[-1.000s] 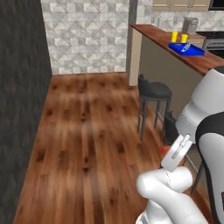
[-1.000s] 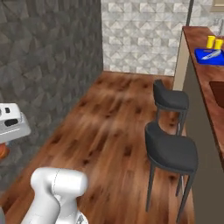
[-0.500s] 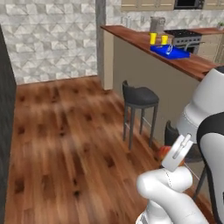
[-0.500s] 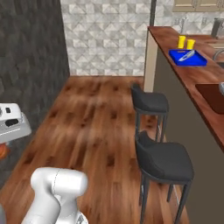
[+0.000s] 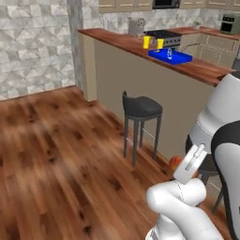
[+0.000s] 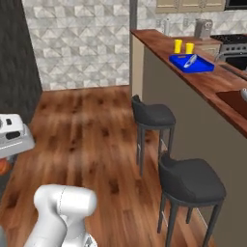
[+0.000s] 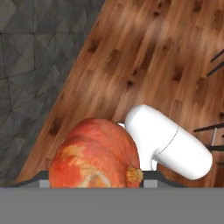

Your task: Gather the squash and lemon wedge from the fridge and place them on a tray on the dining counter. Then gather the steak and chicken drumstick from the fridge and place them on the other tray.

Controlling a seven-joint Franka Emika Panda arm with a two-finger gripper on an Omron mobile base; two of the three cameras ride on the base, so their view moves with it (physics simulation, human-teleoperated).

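Observation:
An orange, ribbed squash sits between the fingers of my gripper, which is shut on it and held low beside the arm. The squash also peeks out as an orange patch by the white hand, and again below the hand. The bright blue tray lies on the dining counter, far ahead, with a small pale thing in it. A darker brown rectangle further along the top looks like the other tray. Fridge, lemon wedge, steak and drumstick are out of view.
Two yellow cups stand beside the blue tray. Black stools line the counter's base. Wood floor stretches to the left. A dark grey wall closes the far left. A stove stands behind.
The base has driven and turned, so the counter, stools and blue tray have slid left in the left view and look nearer. The squash stays in the gripper.

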